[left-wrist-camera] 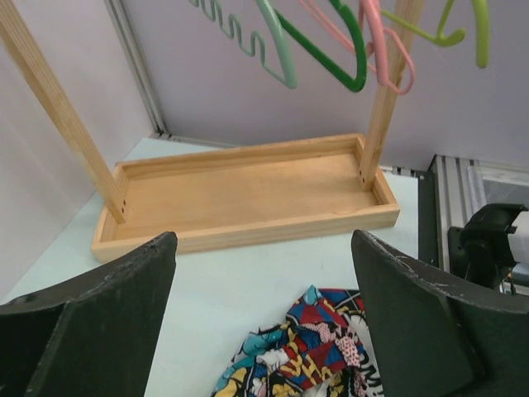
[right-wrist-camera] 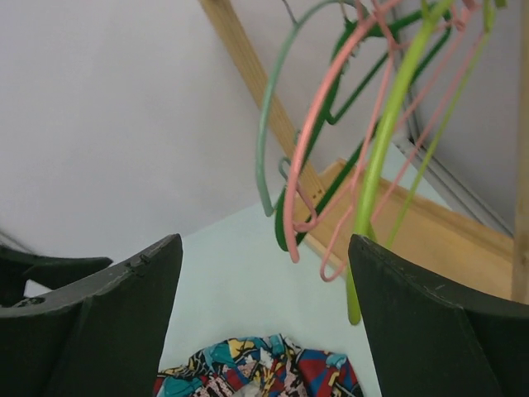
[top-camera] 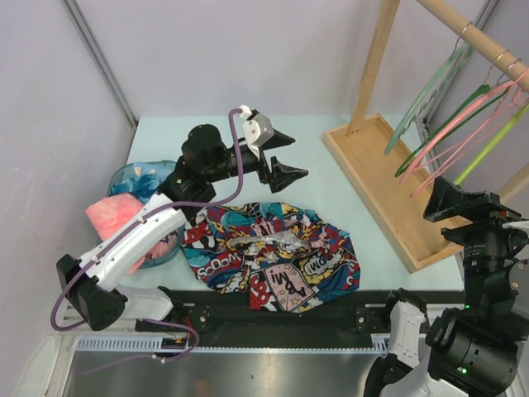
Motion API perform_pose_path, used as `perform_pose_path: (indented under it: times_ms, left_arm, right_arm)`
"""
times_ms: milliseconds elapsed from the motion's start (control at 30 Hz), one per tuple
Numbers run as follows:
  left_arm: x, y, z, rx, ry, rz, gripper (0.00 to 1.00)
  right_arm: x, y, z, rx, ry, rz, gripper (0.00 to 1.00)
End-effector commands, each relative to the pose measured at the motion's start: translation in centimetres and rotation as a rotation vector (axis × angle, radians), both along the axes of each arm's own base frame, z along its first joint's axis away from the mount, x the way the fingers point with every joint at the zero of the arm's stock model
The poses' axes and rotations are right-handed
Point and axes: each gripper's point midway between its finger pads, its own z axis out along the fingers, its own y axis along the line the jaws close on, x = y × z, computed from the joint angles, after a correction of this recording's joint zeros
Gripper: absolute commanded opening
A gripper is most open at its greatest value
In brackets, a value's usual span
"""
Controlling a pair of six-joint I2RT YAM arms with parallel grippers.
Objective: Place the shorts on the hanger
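The comic-print shorts [top-camera: 273, 256] lie crumpled on the table near its front edge; they also show in the left wrist view [left-wrist-camera: 318, 351] and the right wrist view [right-wrist-camera: 264, 372]. The lime hanger [top-camera: 492, 142] hangs on the wooden rail at the right among other hangers, and shows close in the right wrist view [right-wrist-camera: 384, 157]. My left gripper [top-camera: 281, 157] is open and empty above the table behind the shorts. My right gripper [top-camera: 450, 203] is open and empty, raised next to the lime hanger's lower end.
A wooden rack with a tray base [top-camera: 388, 186] stands at the right, its rail [top-camera: 479, 37] holding a pale green hanger [top-camera: 426, 91], a dark green hanger [top-camera: 446, 128] and pink hangers [top-camera: 471, 136]. A blue basket [top-camera: 132, 178] with pink cloth [top-camera: 116, 215] sits at the left.
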Motion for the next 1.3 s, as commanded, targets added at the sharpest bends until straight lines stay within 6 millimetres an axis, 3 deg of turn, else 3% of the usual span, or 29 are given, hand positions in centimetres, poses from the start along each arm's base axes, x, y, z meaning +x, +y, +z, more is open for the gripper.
perform_pose_path:
  times_ms: [0, 67, 100, 233, 367, 467, 500, 667, 1000, 1267]
  left_arm:
    - [-2.1, 0.8, 3.2, -0.086, -0.078, -0.039, 0.91]
    - [-2.2, 0.9, 3.4, -0.09, -0.082, -0.039, 0.91]
    - [-2.2, 0.9, 3.5, -0.092, -0.084, -0.038, 0.91]
    - [-2.0, 1.1, 3.5, -0.096, -0.085, -0.023, 0.92]
    - [-1.8, 1.0, 3.6, -0.085, -0.072, -0.015, 0.92]
    - [-1.4, 0.9, 3.7, -0.075, -0.058, -0.005, 0.92]
    - [-1.3, 0.8, 3.7, -0.075, -0.058, -0.005, 0.92]
    - [-1.3, 0.7, 3.6, -0.085, -0.035, -0.006, 0.93]
    - [-1.3, 0.6, 2.4, -0.064, -0.035, -0.012, 0.93]
    - [-1.0, 0.7, 2.1, -0.05, -0.047, -0.012, 0.93]
  right_arm:
    - [0.5, -2.0, -1.6, 0.091, 0.063, -0.128, 0.78]
    - [0.5, -4.1, -2.2, 0.101, 0.091, -0.241, 0.74]
    - [0.6, -4.8, -2.3, 0.094, 0.096, -0.271, 0.76]
    - [1.8, -5.6, -2.8, 0.08, 0.12, -0.275, 0.77]
    - [3.6, -6.7, -4.6, 0.09, 0.169, -0.26, 0.76]
    - [4.2, -6.6, -4.4, 0.055, 0.149, -0.229, 0.74]
    - [4.6, -7.0, -5.4, 0.066, 0.167, -0.233, 0.73]
    - [5.4, -7.7, -6.3, 0.066, 0.185, -0.236, 0.7]
    - [6.8, -7.8, -6.3, 0.081, 0.152, -0.193, 0.48]
    - [7.6, -7.2, -6.4, 0.114, 0.134, -0.143, 0.47]
